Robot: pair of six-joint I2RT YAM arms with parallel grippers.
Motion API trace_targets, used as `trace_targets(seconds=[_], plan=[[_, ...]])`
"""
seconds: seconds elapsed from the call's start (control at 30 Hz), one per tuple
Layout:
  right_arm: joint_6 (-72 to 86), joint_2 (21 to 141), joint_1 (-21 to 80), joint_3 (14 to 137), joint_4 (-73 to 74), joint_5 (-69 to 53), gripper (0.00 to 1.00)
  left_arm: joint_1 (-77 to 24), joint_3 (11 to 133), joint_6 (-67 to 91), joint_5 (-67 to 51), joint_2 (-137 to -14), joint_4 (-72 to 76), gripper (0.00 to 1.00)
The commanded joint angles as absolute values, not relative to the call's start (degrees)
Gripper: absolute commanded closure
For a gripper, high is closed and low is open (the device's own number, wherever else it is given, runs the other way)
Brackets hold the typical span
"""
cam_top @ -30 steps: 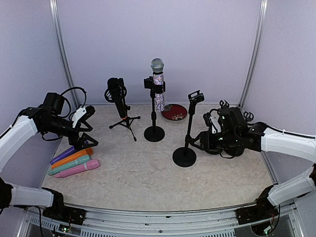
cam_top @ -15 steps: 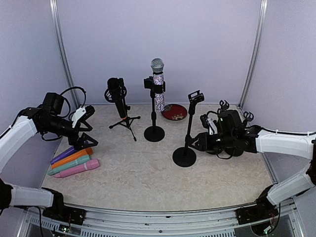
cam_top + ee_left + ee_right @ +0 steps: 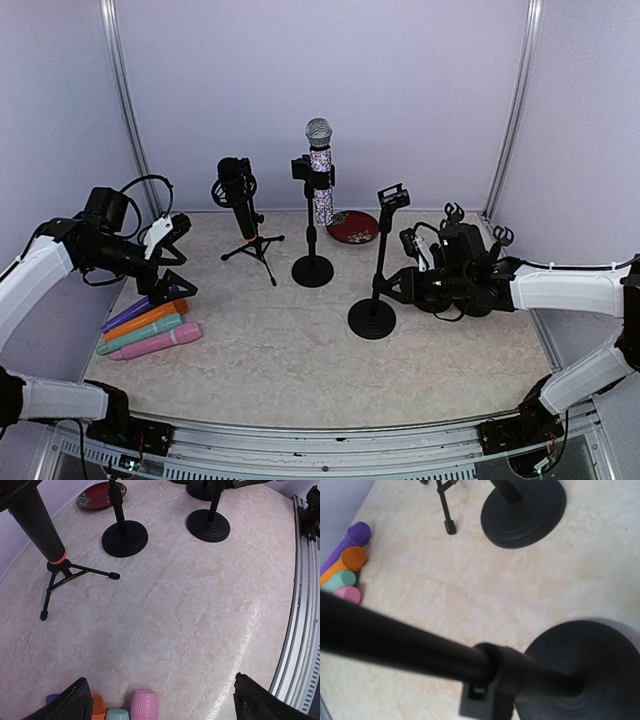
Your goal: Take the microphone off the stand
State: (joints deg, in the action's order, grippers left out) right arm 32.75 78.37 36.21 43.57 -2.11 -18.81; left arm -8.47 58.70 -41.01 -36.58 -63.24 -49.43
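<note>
Enclosure walls point(image 3: 400, 80): plain pale lilac, metal uprights at the far corners, even light, no hard shadows.

Table point(image 3: 300, 370): pale marbled top, flat, slight sheen. Probably slick enough to let a round base skate under a sideways tug.

Left arm point(image 3: 40, 265): over the left edge. Left jaws released, spread wide, empty, above four coloured microphones point(image 3: 150, 327) lying side by side along that edge.

Right arm point(image 3: 560, 285): in low from the right edge. Right jaws hard up against the pole of an empty stand point(image 3: 378, 270), right of table centre. Clenched or nearly so; still closing or not: cannot tell, tips hidden in the wrist view.

Round-base stand point(image 3: 312, 268): near the middle of the far edge, upright. Tripod stand point(image 3: 255, 248): toward the far left corner.

Patterned microphone point(image 3: 320, 170): clipped upright in the round-base stand, mesh head on top, no arm near. Black microphone point(image 3: 238, 195): tilted in the tripod stand. Intended one unclear; patterned one assumed.

Handling, judged: rigid tube, moderate weight, top-heavy on its stand. Patterned sleeve possibly slippery; mesh head dentable, so not for gripping. Best hold: on the body between clip and head, then a straight pull along its axis. Friction clip likely to drag the stand up too, so pole or base to be pinned by the second arm.

Red dish point(image 3: 352, 226): at the far edge, just right of the round-base stand.
</note>
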Motion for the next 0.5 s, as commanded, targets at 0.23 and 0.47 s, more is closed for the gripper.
trace_targets(seconds=[0.23,0.47], plan=[[32.1,78.1,35.8,40.8,-8.6,-17.3,1.00,-8.9,59.7,-41.2,-36.8,-64.0,-50.5,0.05],[28.0,77.7,37.1,39.8,-8.1,-12.8,1.00,-8.9,59.9,-41.8,-36.2,-63.5,-50.7,0.05]])
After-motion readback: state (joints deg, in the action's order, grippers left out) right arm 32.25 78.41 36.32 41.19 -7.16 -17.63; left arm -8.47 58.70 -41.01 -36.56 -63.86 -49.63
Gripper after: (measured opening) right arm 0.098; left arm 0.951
